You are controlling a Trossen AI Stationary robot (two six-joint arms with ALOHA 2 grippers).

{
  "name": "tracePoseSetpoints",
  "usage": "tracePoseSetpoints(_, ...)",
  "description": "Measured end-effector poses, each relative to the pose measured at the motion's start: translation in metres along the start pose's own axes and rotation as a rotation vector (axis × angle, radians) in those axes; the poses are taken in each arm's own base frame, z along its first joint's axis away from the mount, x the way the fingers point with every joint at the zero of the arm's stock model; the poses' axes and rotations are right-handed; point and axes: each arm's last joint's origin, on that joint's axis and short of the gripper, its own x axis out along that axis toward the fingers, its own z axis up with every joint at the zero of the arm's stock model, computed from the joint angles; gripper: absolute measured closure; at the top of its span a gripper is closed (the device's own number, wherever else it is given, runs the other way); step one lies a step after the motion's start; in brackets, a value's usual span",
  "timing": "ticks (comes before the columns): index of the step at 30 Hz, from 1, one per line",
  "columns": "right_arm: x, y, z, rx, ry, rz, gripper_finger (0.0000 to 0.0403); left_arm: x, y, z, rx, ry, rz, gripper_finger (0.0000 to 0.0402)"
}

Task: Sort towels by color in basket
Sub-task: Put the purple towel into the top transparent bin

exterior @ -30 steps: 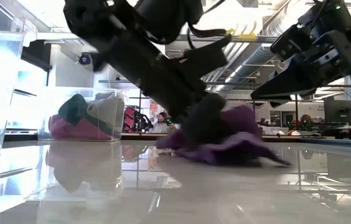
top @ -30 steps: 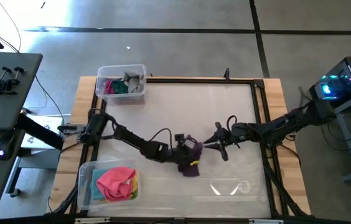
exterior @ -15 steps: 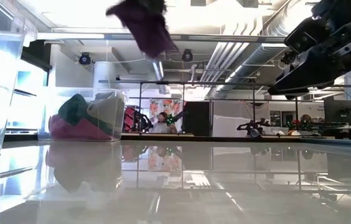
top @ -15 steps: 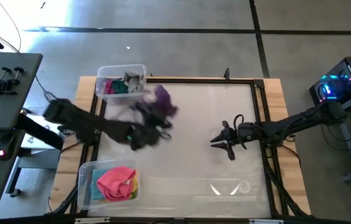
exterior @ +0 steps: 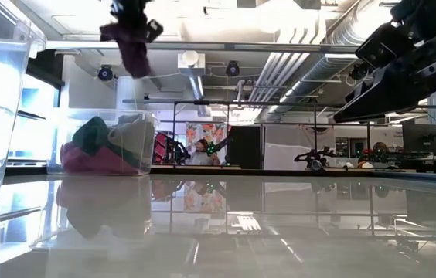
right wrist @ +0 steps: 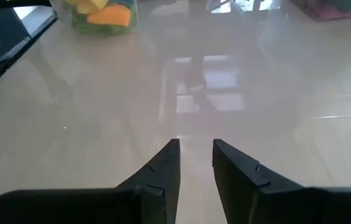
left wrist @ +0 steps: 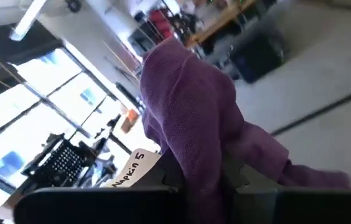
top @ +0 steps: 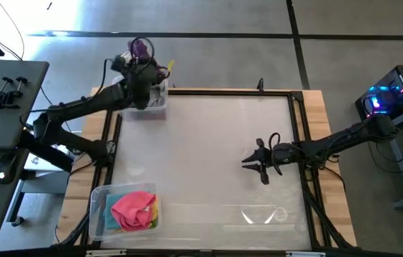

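Purple towel [left wrist: 188, 118] clenched in left claw [top: 141, 63], held high over the far-left clear bin [top: 160, 102] w/ magenta, green & grey towels [exterior: 108, 144] inside. Right claw [right wrist: 195, 163] hovers low over bench [top: 209, 143] mid-right, fingers [right wrist: 163, 168] slightly apart, nothing in them. Near-left bin [top: 98, 211] holds pink towel [top: 133, 208] on top, yellow at its edge.

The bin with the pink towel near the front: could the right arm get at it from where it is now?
Probably yes. The right gripper hangs empty over bare table, nothing lies between it and the bin, and the left gripper is away at the far bin.
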Motion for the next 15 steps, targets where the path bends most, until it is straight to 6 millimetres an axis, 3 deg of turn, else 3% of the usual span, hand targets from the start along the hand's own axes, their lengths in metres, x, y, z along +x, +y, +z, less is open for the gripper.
tracePoseSetpoints(6,0.0,0.0,-0.002,0.038,0.016,-0.003,0.0314,0.041,-0.014,-0.03,-0.073,0.148,-0.207,0.038)
tracePoseSetpoints(12,0.0,0.0,-0.003,0.041,0.03,-0.006,0.0314,0.088,-0.015,-0.079,-0.215,0.576,-0.347,0.038)
tracePoseSetpoints(15,0.0,-0.001,-0.003,0.041,0.03,-0.006,0.0314,0.101,-0.019,-0.097,-0.181,0.737,-0.375,0.038)
